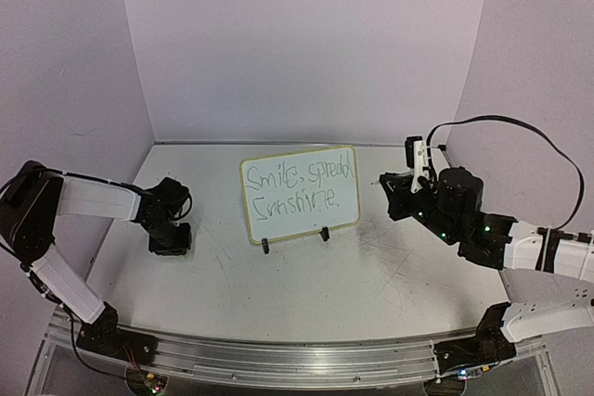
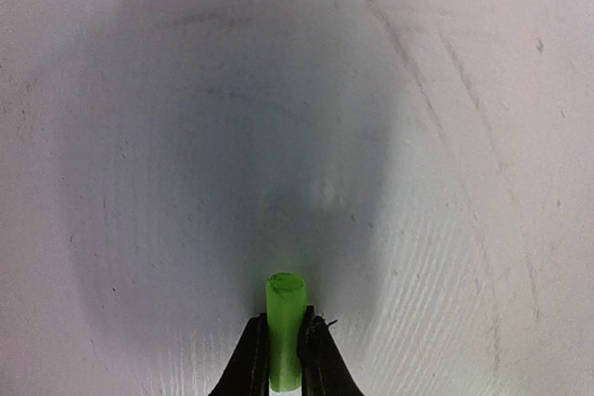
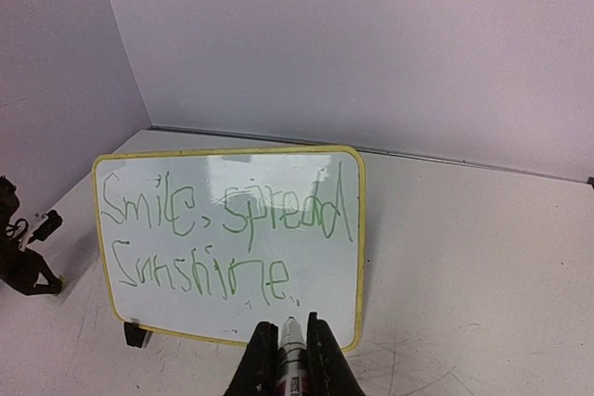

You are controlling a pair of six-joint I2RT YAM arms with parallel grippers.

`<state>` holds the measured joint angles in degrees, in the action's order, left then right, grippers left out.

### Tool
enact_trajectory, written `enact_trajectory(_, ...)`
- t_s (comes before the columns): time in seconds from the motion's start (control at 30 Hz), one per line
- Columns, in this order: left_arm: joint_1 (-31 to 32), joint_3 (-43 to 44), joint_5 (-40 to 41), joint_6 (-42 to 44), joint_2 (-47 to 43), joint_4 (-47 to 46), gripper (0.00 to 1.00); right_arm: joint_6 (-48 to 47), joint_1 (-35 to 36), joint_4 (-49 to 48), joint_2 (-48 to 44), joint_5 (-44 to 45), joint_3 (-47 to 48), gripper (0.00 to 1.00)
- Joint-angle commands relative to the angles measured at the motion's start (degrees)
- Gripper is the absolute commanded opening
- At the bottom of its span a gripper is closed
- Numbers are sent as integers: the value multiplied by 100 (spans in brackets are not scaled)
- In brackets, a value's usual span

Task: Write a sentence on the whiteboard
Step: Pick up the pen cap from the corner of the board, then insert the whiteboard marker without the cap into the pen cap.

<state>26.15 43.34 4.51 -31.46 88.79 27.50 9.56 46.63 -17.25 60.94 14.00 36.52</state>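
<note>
The whiteboard stands tilted on two black feet mid-table, its yellow frame facing the right wrist camera. The sentence, in thin green letters, reads "Smile, spread sunshine." over two lines. My right gripper is shut on a white marker, whose bare tip points at the board's lower right corner, a short way off it. In the top view that gripper hangs to the right of the board. My left gripper is shut on a green marker cap, low over the table left of the board.
Pale walls close in the table on the left, back and right. The scratched white table surface spreads in front of the board. An aluminium rail with both arm bases runs along the near edge.
</note>
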Motion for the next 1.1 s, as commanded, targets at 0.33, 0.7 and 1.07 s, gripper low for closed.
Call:
enact_trajectory(0.33,2654,-592,-899,1528,-2766,-2867,0,-237,-244,1108,1069,-3619,2107,0)
enact_trajectory(0.7,3513,-495,-111,4362,-1451,-5126,0,-475,878,1990,1838,-2674,3039,0)
enact_trajectory(1.07,3529,-484,-258,4714,-1274,-5366,0,-275,1062,1869,2158,-2755,3031,0)
